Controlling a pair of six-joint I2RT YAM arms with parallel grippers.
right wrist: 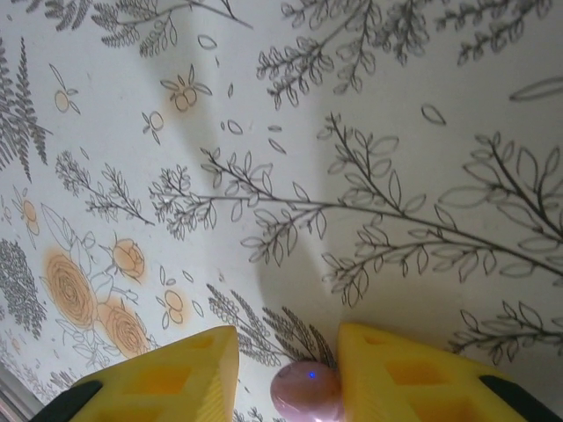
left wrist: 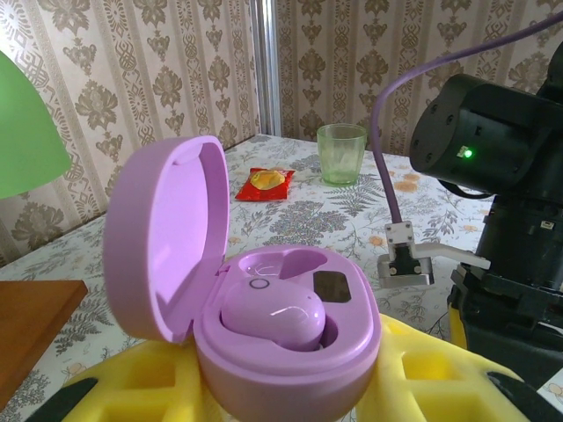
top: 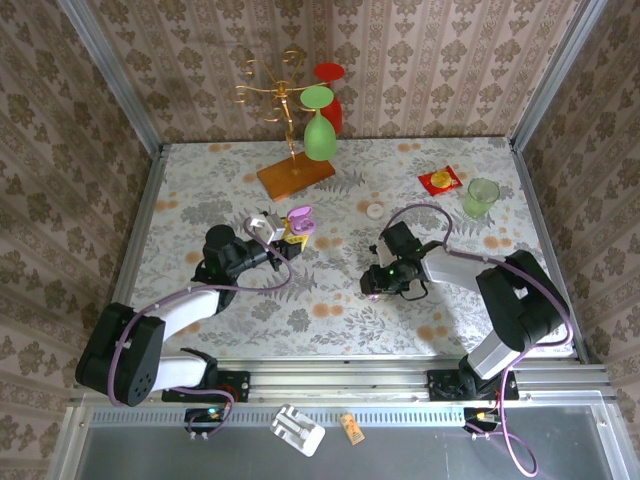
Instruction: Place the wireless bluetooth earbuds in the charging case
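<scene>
Charging case (left wrist: 167, 237) sits clamped in the left end effector (left wrist: 281, 396), lid open, one earbud (left wrist: 273, 316) seated in its well. Right end effector (right wrist: 288, 352) reaches for the second earbud (right wrist: 305, 389) on the tabletop (right wrist: 396, 132).

Green cup (top: 481, 196), red packet (top: 439, 181)

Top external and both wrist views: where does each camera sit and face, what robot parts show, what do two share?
Top external: above, behind the robot, looking down on the floral table; left gripper, right gripper.
Left wrist: looks across the table; left gripper clamps the open glossy lilac egg-shaped charging case.
Right wrist: looks down; right gripper is open around a tiny lilac plastic earbud.
Shared: the case, top and left wrist.
</scene>
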